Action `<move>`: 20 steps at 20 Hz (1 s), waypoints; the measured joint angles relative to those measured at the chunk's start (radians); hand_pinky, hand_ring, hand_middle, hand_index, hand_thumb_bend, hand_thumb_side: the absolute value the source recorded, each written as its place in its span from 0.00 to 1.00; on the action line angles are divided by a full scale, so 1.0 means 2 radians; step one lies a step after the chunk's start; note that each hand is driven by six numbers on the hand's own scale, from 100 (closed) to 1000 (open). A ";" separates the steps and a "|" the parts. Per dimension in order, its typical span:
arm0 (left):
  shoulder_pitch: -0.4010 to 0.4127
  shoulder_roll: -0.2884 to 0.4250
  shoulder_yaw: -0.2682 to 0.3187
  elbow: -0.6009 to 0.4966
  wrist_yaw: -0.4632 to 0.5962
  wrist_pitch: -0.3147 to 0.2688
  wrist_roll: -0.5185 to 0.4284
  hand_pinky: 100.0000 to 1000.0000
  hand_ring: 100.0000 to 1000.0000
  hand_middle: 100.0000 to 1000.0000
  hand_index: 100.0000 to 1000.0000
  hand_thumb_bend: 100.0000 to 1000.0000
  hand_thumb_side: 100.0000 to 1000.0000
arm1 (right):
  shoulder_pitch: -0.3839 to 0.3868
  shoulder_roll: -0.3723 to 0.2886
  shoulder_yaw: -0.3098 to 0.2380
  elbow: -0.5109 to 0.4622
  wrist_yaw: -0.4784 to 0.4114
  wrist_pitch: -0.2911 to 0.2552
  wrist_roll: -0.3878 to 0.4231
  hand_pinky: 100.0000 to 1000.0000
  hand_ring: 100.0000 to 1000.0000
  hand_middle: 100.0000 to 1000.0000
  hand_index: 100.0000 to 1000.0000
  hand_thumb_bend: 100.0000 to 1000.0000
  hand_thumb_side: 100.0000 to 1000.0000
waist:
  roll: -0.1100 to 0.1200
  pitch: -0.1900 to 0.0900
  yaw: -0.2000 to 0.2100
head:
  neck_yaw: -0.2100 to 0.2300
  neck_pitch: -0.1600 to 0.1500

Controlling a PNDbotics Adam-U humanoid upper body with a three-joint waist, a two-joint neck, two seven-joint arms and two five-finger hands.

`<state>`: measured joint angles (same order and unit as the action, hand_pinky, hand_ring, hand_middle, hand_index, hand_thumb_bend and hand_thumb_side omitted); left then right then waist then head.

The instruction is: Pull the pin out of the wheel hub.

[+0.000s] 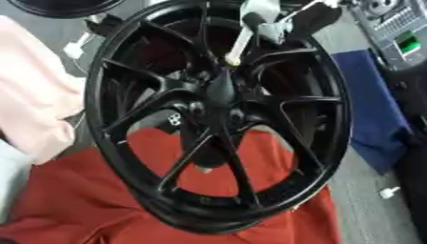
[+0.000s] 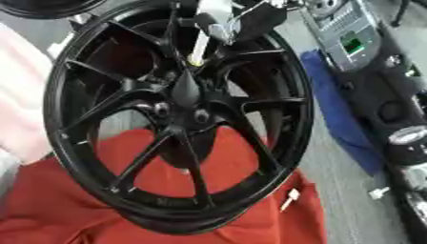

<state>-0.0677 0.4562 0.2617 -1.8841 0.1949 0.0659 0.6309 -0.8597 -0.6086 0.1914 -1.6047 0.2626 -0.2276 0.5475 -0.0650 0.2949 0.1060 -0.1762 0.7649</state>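
Note:
A black multi-spoke wheel [image 1: 218, 114] stands tilted on a red cloth [image 1: 83, 200], its hub [image 1: 221, 90] facing me. A thin white pin [image 1: 239, 44] with a yellowish tip slants down toward the hub and ends just above the centre cap. I cannot tell whether the tip still sits in a hole. My right hand [image 1: 265, 23] comes in from the top over the rim, its fingers curled around the pin's upper end. My left hand shows in no view.
A pink cloth [image 1: 33, 95] lies at the left and a blue cloth [image 1: 371, 105] at the right. My own right arm, grey and dark with a green part [image 2: 346, 38], shows at the right. Small white pieces lie on the red cloth [image 2: 289, 200] and on the floor [image 2: 378, 193].

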 measured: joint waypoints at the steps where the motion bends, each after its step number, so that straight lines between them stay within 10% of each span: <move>1: 0.000 0.000 0.000 0.000 0.000 0.000 0.000 0.65 0.52 0.50 0.73 0.17 0.61 | -0.004 -0.005 -0.003 -0.001 -0.007 0.003 -0.003 0.66 0.42 0.39 0.62 0.12 0.00 | 0.000 0.000 0.000 | 0.000 0.000; 12: -0.002 0.000 0.000 0.000 0.000 -0.001 0.000 0.66 0.52 0.50 0.73 0.17 0.60 | -0.016 -0.110 -0.064 0.005 -0.194 0.041 -0.016 0.66 0.41 0.38 0.62 0.00 0.00 | 0.004 -0.002 0.002 | -0.028 0.000; 20: -0.002 0.000 0.002 -0.001 -0.001 -0.001 0.003 0.66 0.52 0.50 0.73 0.17 0.59 | 0.130 -0.233 -0.146 0.000 -0.243 0.019 -0.088 0.67 0.42 0.39 0.62 0.07 0.00 | 0.020 0.005 -0.004 | -0.013 0.000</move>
<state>-0.0715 0.4563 0.2664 -1.8855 0.1929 0.0631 0.6375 -0.6003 -1.0755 -0.0999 -1.6056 -0.2233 -0.1893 0.3718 -0.0254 0.3046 0.0970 -0.2029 0.7641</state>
